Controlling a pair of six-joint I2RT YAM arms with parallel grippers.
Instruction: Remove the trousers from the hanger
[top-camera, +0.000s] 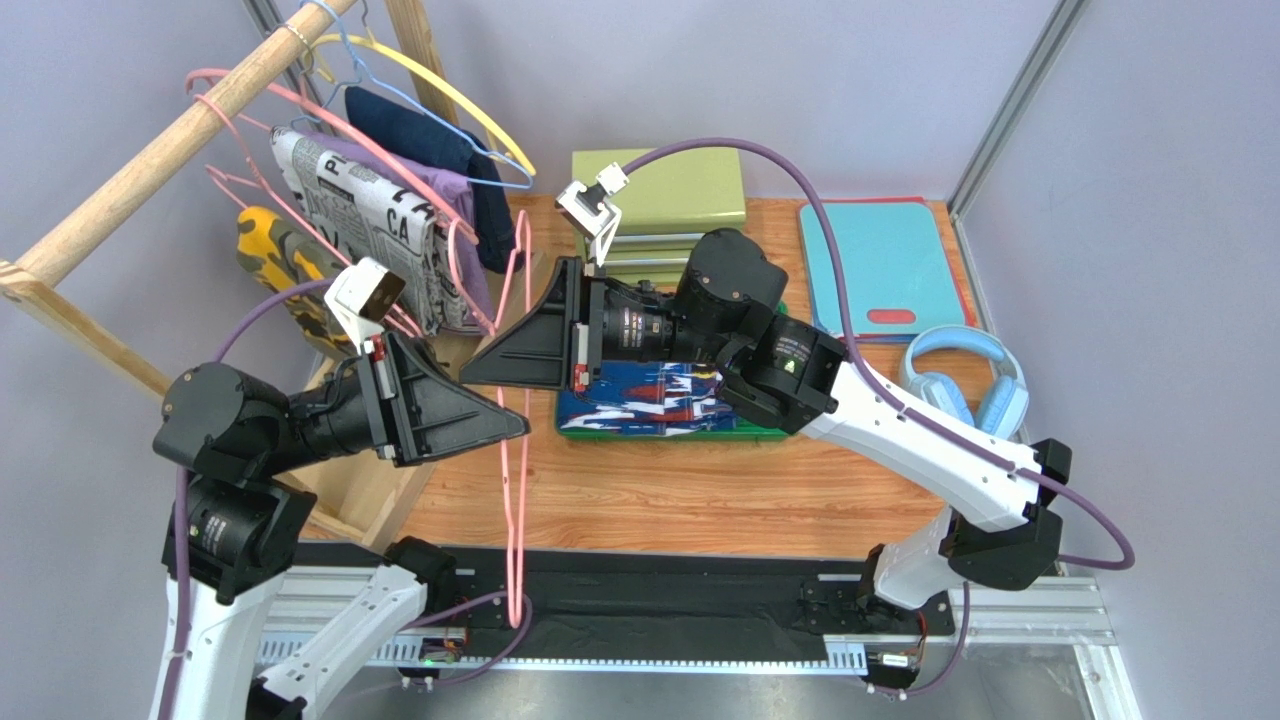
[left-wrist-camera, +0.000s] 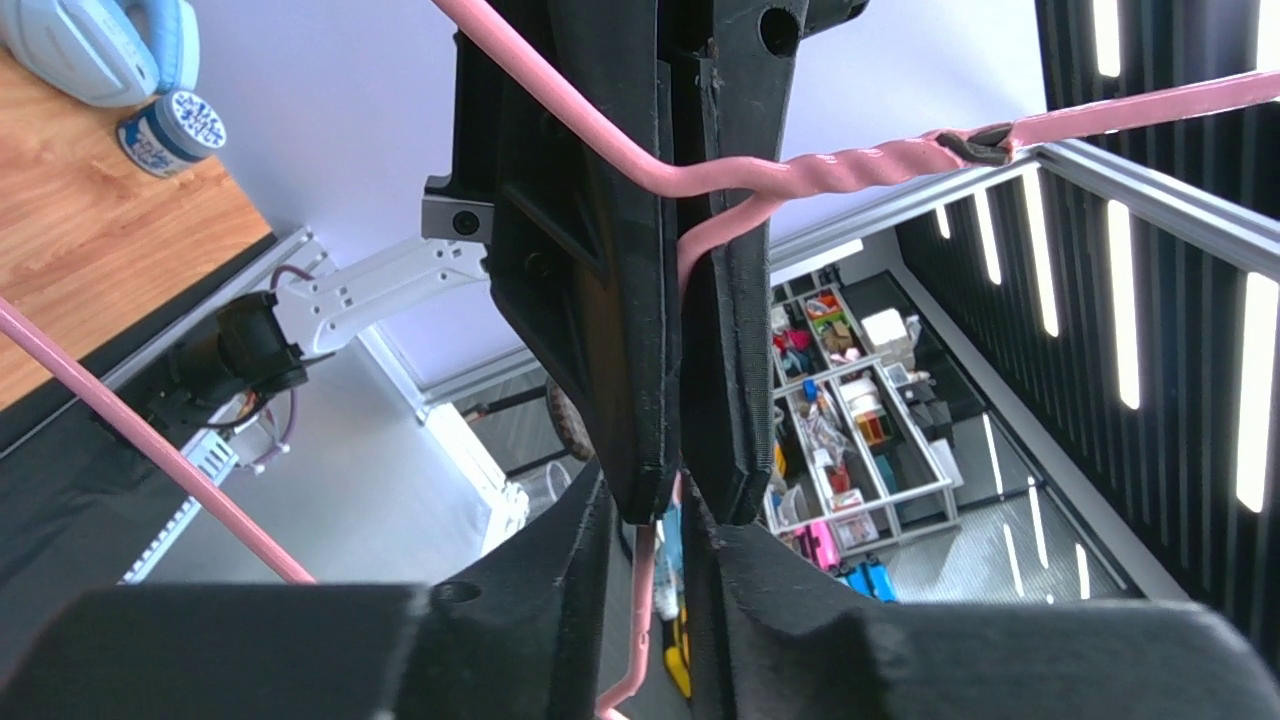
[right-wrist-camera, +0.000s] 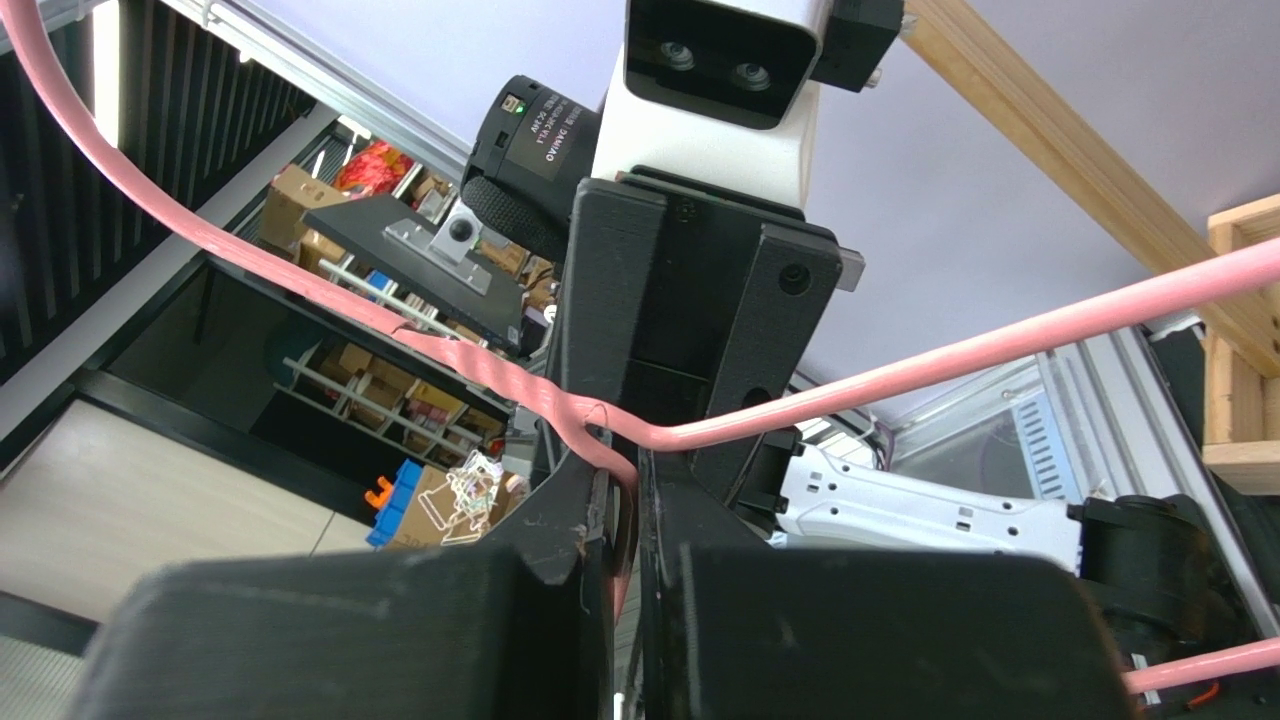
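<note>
Wooden table (top-camera: 676, 495), trousers (top-camera: 661, 402) lying folded, right jaw clamping hanger (top-camera: 513, 525), left jaw closing around it.

Blue printed fabric trousers (top-camera: 661, 402), thin pink wire hanger (top-camera: 523, 263)
The trousers lay folded flat; the hanger stood bare, upright in the air beside them.

Bright, even light is falling on my tabletop (top-camera: 676, 495) from above, leaving only soft shadows. Ceiling strips (left-wrist-camera: 1259, 300) are glaring in my left wrist view, where my left claw (left-wrist-camera: 687, 503) is looming dark and slightly soft.
</note>
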